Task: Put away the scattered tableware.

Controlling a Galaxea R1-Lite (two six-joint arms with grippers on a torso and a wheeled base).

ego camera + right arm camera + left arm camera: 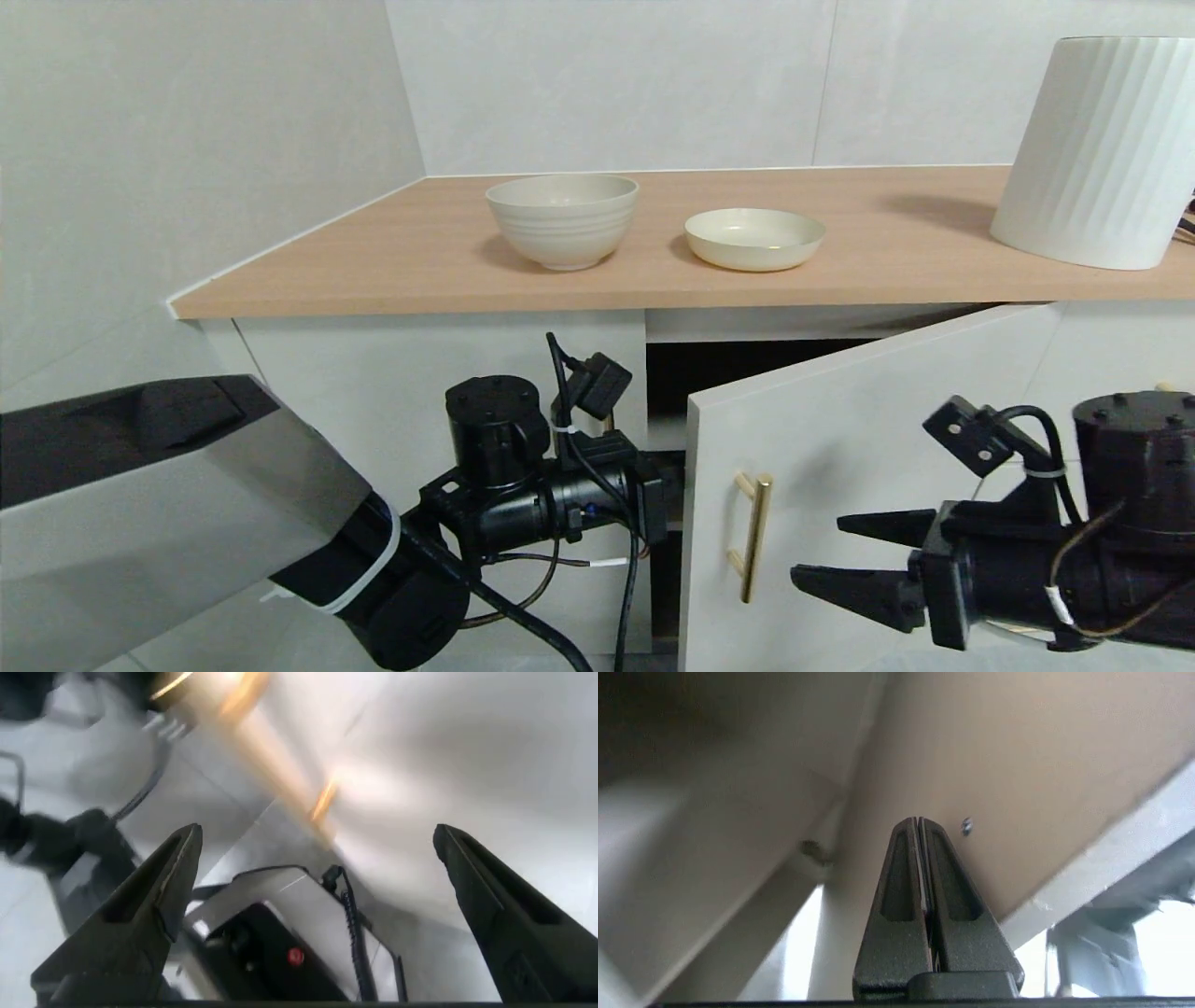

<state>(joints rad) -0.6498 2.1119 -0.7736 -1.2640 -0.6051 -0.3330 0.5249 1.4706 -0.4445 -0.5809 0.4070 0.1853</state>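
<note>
On worktop (373,261), bowl (563,220) and dish (754,238) lie 12 o'clock of both arms. Clenched, empty left end effector (917,826) nearer bowl; released right end effector (817,548) has handle (752,534) at 9 o'clock.

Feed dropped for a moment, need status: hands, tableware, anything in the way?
Left hand shut, empty, low at the cabinet opening. Right hand open, beside the door handle. Bowl and shallow dish on the counter, untouched. Door partly open.
</note>
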